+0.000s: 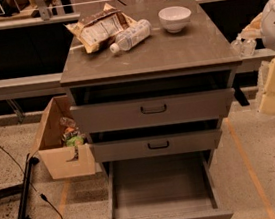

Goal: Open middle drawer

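Camera view: one cabinet with three drawers. The middle drawer (122, 150), with one black loop handle (158, 145) at its centre, lies between the top drawer (108, 117) at 12 o'clock and the bottom drawer (160, 186) at 6, which is pulled far out. On the counter (170, 51) are one snack bag (98, 30) at 11, one bottle (130, 36) at 12 and one bowl (175, 18) at 1. One cardboard box (58, 162) stands at 9. The hand (242, 46) hangs at 3, just off the counter's edge; its fingers are wide apart.
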`<state>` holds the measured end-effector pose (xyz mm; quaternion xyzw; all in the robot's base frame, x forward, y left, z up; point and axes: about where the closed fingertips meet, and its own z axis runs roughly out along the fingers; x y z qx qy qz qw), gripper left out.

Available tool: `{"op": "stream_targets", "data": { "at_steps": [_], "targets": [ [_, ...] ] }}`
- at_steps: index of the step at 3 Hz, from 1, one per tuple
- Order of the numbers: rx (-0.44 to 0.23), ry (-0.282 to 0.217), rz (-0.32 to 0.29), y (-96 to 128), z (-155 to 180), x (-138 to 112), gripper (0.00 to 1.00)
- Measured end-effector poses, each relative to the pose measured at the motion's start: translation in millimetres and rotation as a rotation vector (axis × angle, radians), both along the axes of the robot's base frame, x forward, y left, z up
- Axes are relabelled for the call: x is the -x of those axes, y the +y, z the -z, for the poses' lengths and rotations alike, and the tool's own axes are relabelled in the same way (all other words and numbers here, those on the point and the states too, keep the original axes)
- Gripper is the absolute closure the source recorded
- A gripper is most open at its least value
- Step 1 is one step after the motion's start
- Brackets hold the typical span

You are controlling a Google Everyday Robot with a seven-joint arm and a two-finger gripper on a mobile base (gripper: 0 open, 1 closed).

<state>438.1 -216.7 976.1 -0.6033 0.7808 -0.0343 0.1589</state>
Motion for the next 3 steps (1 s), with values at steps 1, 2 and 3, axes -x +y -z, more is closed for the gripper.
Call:
{"op": "stream_targets", "data": {
  "at_steps": [1, 2, 3],
  "targets": [
    [0.0, 0.0, 0.0, 0.0, 0.0, 0.0, 0.0],
    [-0.021, -0.023, 0.001, 2.6, 16.6, -4.7, 0.0],
    [-0.079, -0.004, -0.059, 16.9, 90.2, -12.8, 0.0]
  ]
}}
